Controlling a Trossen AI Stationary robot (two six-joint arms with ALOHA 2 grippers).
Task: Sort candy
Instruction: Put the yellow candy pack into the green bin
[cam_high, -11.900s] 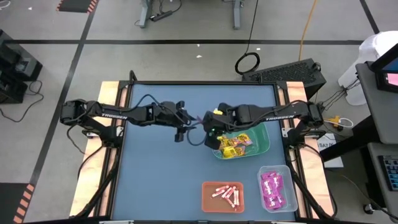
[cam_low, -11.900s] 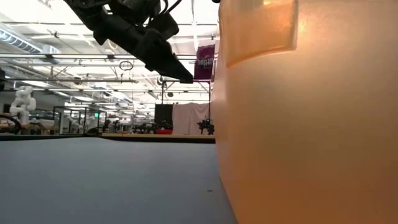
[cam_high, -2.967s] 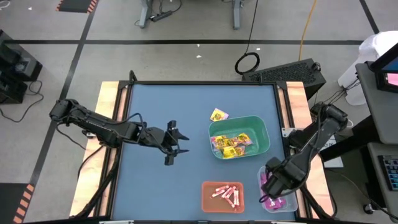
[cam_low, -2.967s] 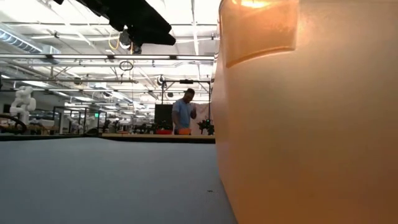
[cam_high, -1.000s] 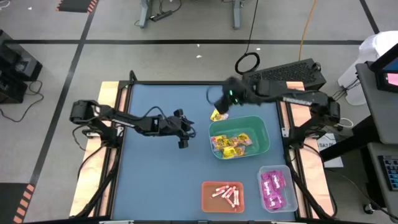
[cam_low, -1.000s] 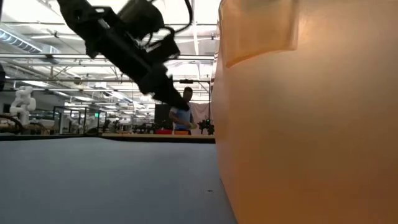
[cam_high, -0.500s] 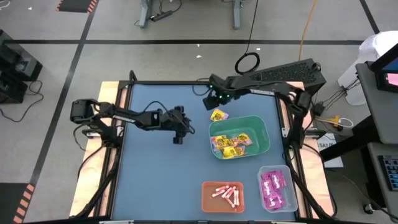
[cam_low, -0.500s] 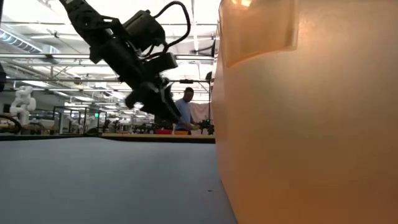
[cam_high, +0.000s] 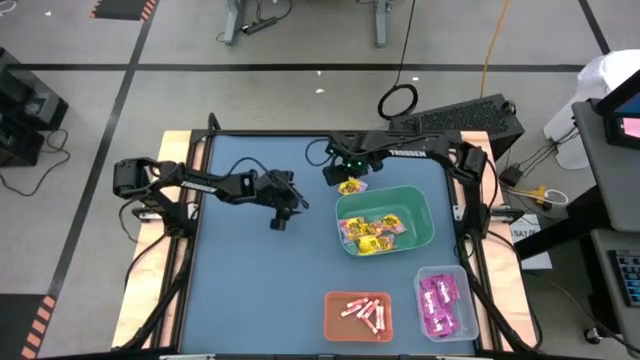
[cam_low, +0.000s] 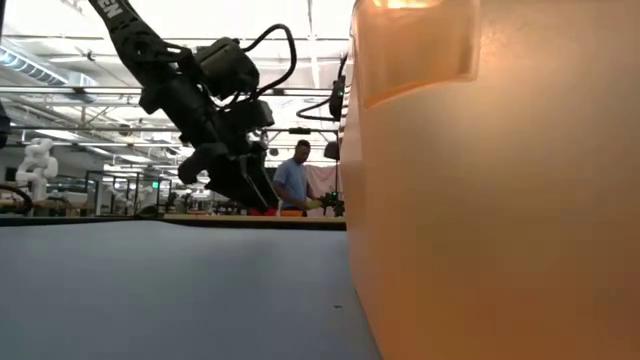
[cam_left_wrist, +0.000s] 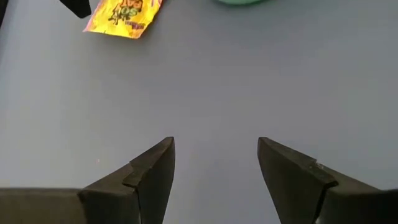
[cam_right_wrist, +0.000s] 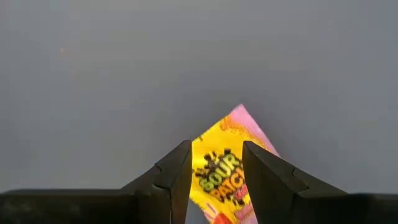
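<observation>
One yellow candy packet (cam_high: 352, 186) lies flat on the blue table just beyond the green bin (cam_high: 420, 232). My right gripper (cam_right_wrist: 214, 152) hangs open right over it, fingers pointing down, and the packet (cam_right_wrist: 217, 168) shows between and beneath the fingertips. My left gripper (cam_high: 280, 208) is open over bare table left of the green bin, with nothing between its fingers (cam_left_wrist: 214, 146). More yellow packets (cam_high: 375, 232) lie in the green bin. Pink-white sticks (cam_high: 362, 312) are in the orange bin and magenta packets (cam_high: 438, 305) in the clear bin. My right gripper comes at the yellow packet from above with a finger over each side of it. I cannot tell whether the fingertips (cam_right_wrist: 180, 155) touch it. The packet lies flat on the table.
The orange bin (cam_high: 334, 320) and the clear bin (cam_high: 458, 275) stand at the near right; the orange bin fills the right of the low view (cam_low: 500, 200). Bare blue table lies left of and in front of my left gripper. A person (cam_low: 293, 185) stands in the room behind.
My right gripper has moved toward the table's far side and come down over the yellow packet. My left gripper has come down and drifted slightly toward the left edge. Both have opened wider. The packet has not moved.
</observation>
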